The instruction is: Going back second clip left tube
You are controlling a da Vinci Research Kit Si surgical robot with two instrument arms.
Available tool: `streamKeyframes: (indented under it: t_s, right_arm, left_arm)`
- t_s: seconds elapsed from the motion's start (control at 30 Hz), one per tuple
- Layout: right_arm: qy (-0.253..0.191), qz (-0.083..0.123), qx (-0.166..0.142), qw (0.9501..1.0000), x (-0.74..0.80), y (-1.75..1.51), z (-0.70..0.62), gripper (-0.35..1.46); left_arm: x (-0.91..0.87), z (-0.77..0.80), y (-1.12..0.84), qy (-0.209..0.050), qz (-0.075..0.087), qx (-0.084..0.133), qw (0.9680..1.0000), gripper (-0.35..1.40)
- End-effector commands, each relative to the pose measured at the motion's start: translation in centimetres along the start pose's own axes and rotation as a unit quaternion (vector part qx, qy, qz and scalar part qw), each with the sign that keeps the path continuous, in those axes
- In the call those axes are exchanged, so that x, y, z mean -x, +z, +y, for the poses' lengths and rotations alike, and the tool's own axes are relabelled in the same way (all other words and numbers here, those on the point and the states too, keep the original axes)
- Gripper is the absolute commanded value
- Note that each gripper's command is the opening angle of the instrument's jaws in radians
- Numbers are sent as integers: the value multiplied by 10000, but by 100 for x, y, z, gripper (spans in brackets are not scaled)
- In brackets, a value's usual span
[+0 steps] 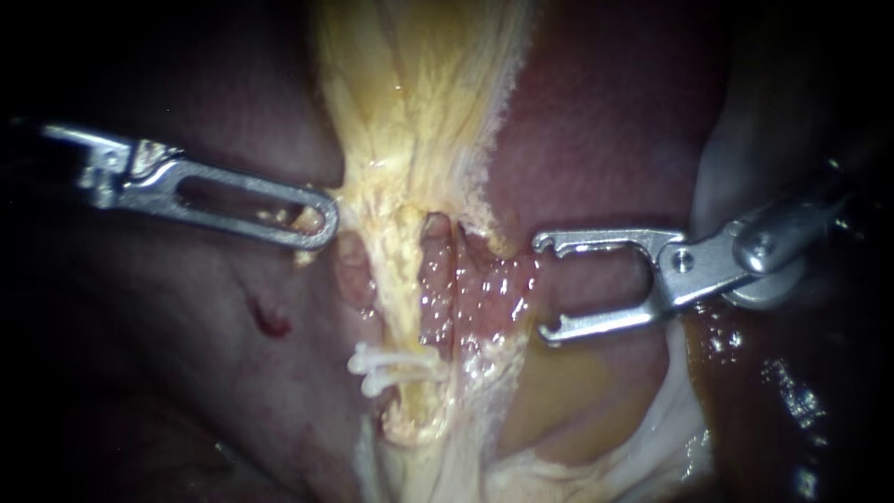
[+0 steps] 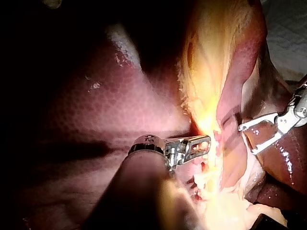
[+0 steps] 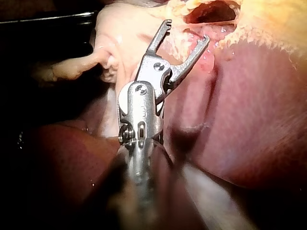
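Observation:
Two white clips (image 1: 384, 368) sit side by side across the left tube (image 1: 402, 279), a yellow strand running down the middle of the endoscope view. The right tube (image 1: 438, 270) lies just beside it, pink and wet. My right instrument (image 1: 548, 287) stands to the right of both tubes with its jaws open wide and nothing between them. The right wrist view shows those jaws (image 3: 187, 31) spread just short of the opened yellow tissue. My left instrument (image 1: 317, 222) is shut on the edge of the yellow tissue left of the tubes, and the left wrist view shows it (image 2: 204, 143) there too.
Dark red liver (image 1: 605, 140) fills the upper right and the left side. A broad fan of yellow tissue (image 1: 419, 84) rises above the tubes. A small red spot (image 1: 270, 321) marks the liver below my left instrument. Pale whitish tissue (image 1: 670, 428) lies at the lower right.

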Motion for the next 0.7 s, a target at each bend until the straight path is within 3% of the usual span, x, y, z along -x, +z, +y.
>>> streamKeyframes:
  t_s: [0.03, 0.3, 0.7]
  right_arm:
    - [1, 12, 5, 10000, 0, -1, 0, 50]
    - [2, 39, 11, 10000, 0, -3, -2, 50]
    - [8, 81, 27, 10000, -4, -4, -5, 50]
  left_arm:
    - [-1, 2, 3, 7, -8, 16, 10000, -35]
    - [-9, 21, 35, 55, -32, 2, 10000, -35]
    - [-11, 45, 78, 106, 65, 74, 9999, -35]
